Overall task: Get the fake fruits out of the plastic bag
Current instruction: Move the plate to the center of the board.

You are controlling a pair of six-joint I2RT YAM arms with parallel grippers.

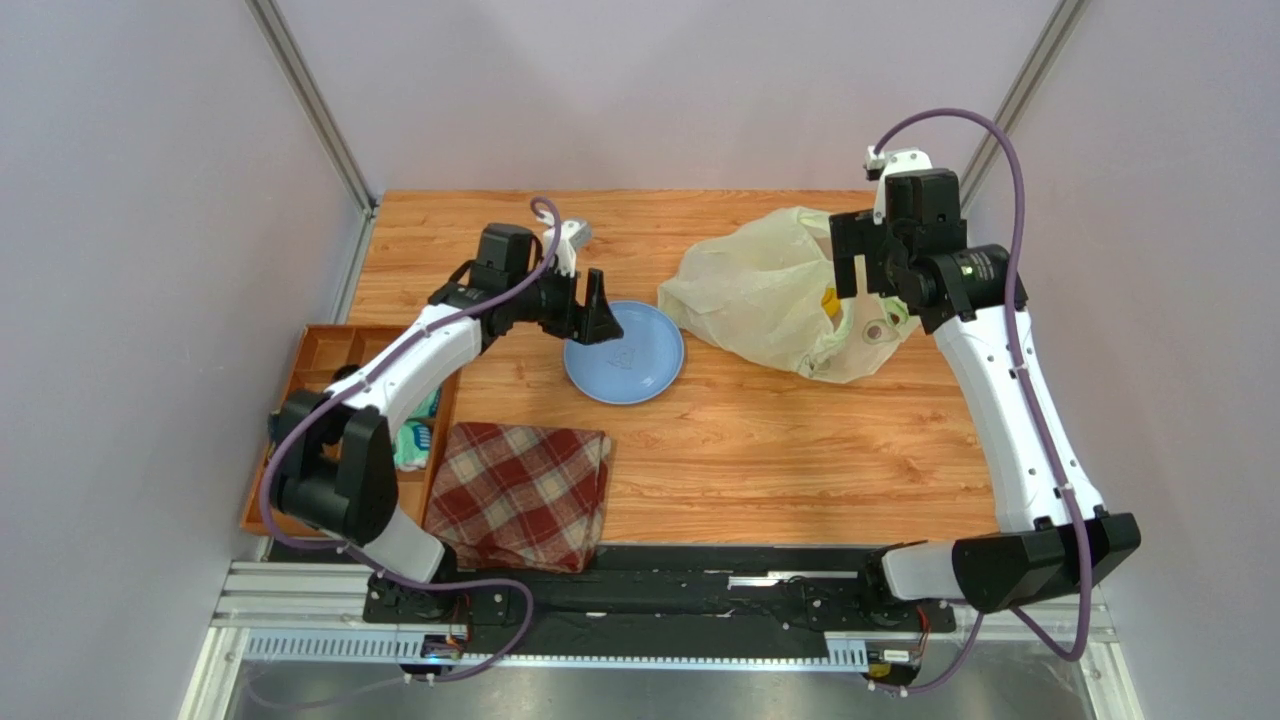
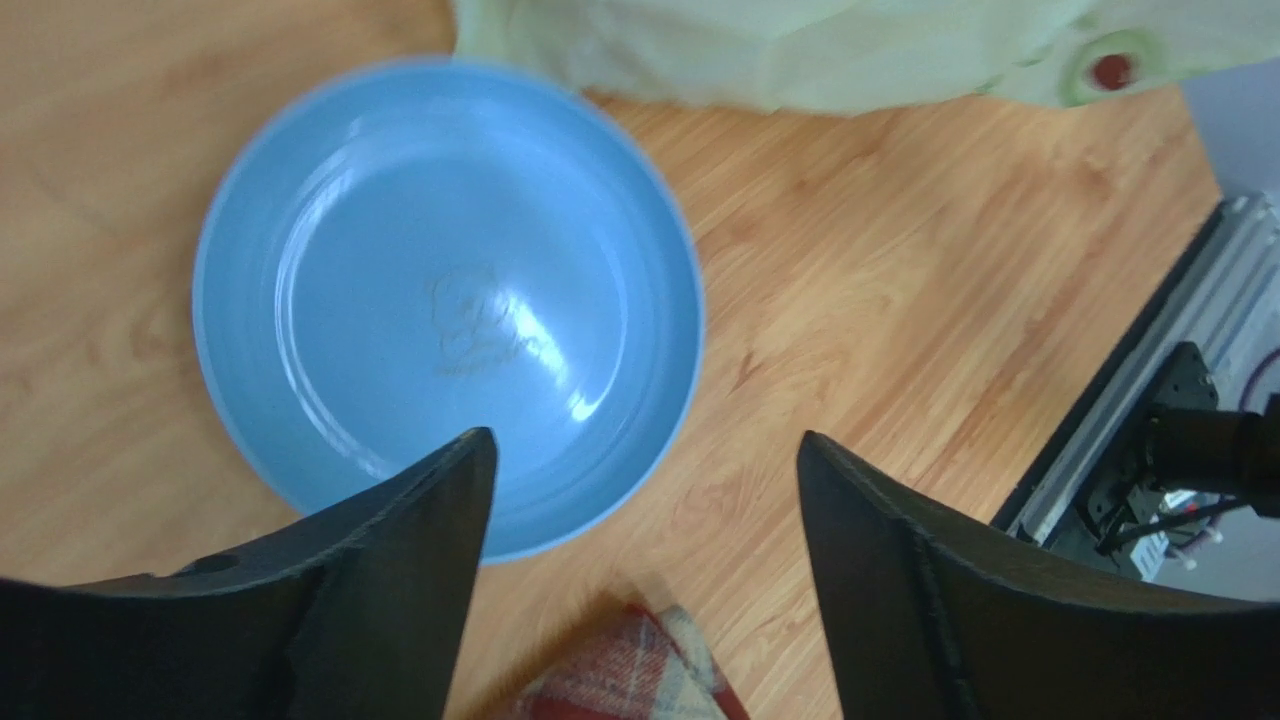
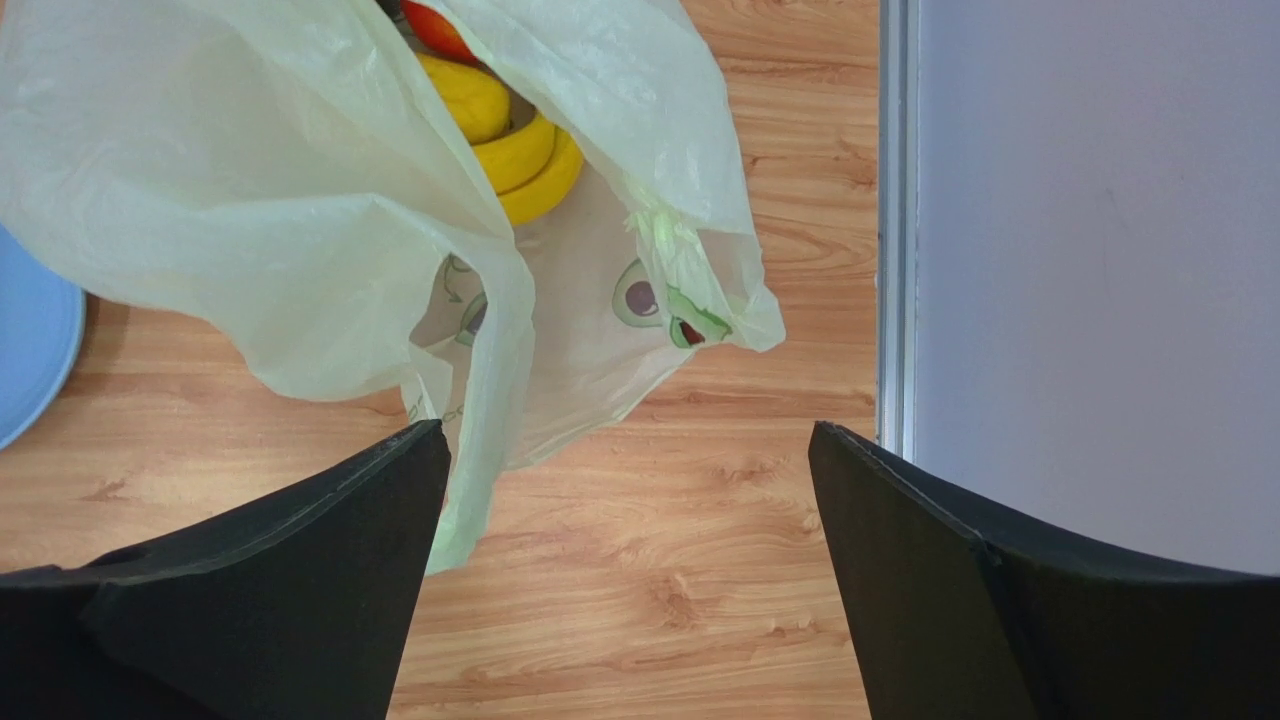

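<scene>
The pale yellow-green plastic bag (image 1: 774, 293) lies crumpled at the back right of the table. In the right wrist view the bag (image 3: 286, 195) gapes open, with the yellow banana bunch (image 3: 504, 135) and a bit of a red fruit (image 3: 436, 27) inside; the other fruits are hidden. My right gripper (image 1: 860, 275) is open and empty above the bag's right end (image 3: 628, 435). My left gripper (image 1: 598, 318) is open and empty over the near left rim of the blue plate (image 1: 628, 354), which is bare in the left wrist view (image 2: 451, 300).
A red plaid cloth (image 1: 522, 492) lies at the front left, its corner in the left wrist view (image 2: 631, 675). A wooden tray (image 1: 323, 393) with small items sits at the table's left edge. The right table edge and wall (image 3: 1082, 270) are close to the bag.
</scene>
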